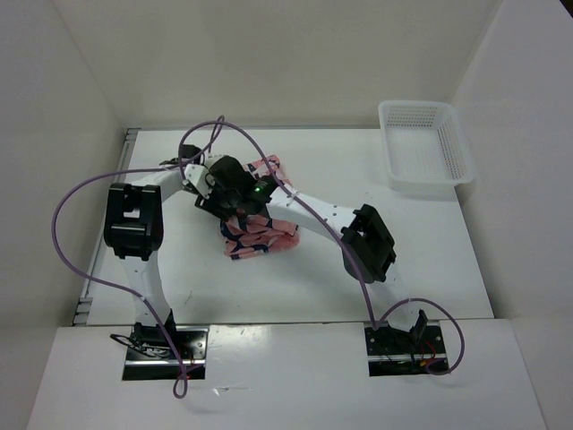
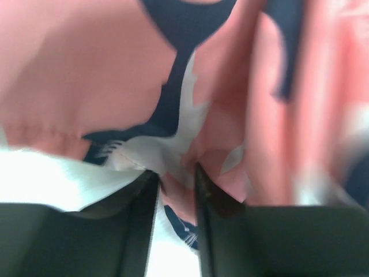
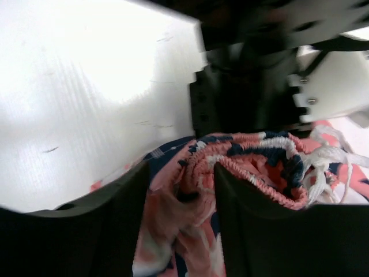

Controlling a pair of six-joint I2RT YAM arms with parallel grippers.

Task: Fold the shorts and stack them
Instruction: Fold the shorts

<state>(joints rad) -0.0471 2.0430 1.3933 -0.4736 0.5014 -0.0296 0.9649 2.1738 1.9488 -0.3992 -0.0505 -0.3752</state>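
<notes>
The left gripper [image 2: 174,173] is partly open and opening at the shorts [image 1: 261,235]: in its wrist view the two dark fingers stand close together with a fold of coral-pink cloth loose between them, a navy-and-white printed shape spreading just above the tips. White tabletop shows under the cloth on the left of that view.

The right gripper [image 3: 180,173] has its fingers some way apart, and bunched cloth fills the gap. From here I cannot tell whether they press on it or only stand around it. The gathered waistband [image 3: 253,173] curls just beside the right-hand finger, and a white drawstring [image 3: 326,157] lies tangled at its far end. The other arm's black and white wrist looms just behind the bundle.

Seen from above, the shorts lie in a crumpled heap on the white table [image 1: 403,269], left of centre, partly hidden under the two wrists that meet over them. The left arm [image 1: 134,224] reaches in from the left, the right arm [image 1: 358,237] slants across from the right, and a green light glows on its wrist.

A white mesh basket [image 1: 423,148] sits at the far right corner, well apart from the shorts.
</notes>
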